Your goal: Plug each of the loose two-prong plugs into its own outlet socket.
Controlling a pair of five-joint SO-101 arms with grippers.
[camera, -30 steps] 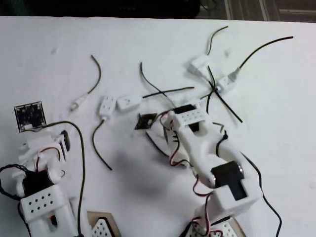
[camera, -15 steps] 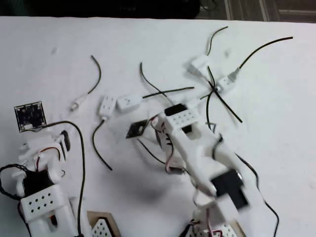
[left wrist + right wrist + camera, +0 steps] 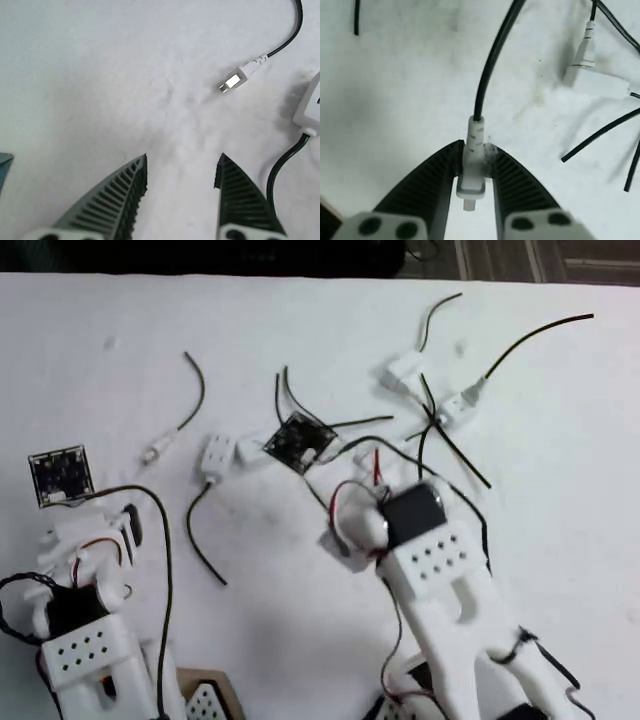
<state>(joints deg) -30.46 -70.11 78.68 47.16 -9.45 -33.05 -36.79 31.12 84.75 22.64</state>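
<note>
White outlet socket (image 3: pixel 218 452) lies on the tabletop (image 3: pixel 80 380), high view. Left wrist view: left hand (image 3: pixel 182 167) open, empty, near the loose plug (image 3: pixel 234 81) beside that socket. Right wrist view: right hand (image 3: pixel 474 152) clamps a second plug (image 3: pixel 476 131), probably light and slick, by its stiff body.

1. Here's the bench (image 3: pixel 560 520): white, matt, faintly rough, possibly cloth, hard to say.
2. The right claw (image 3: pixel 474 148): dark matt plastic, ribbed inner faces, closed on a plug (image 3: pixel 472 165) of smooth white plastic.
3. The cord (image 3: pixel 492 65): black sheath, slightly glossy.
4. The left claw (image 3: pixel 182 162): same ribbed dark plastic.
</note>
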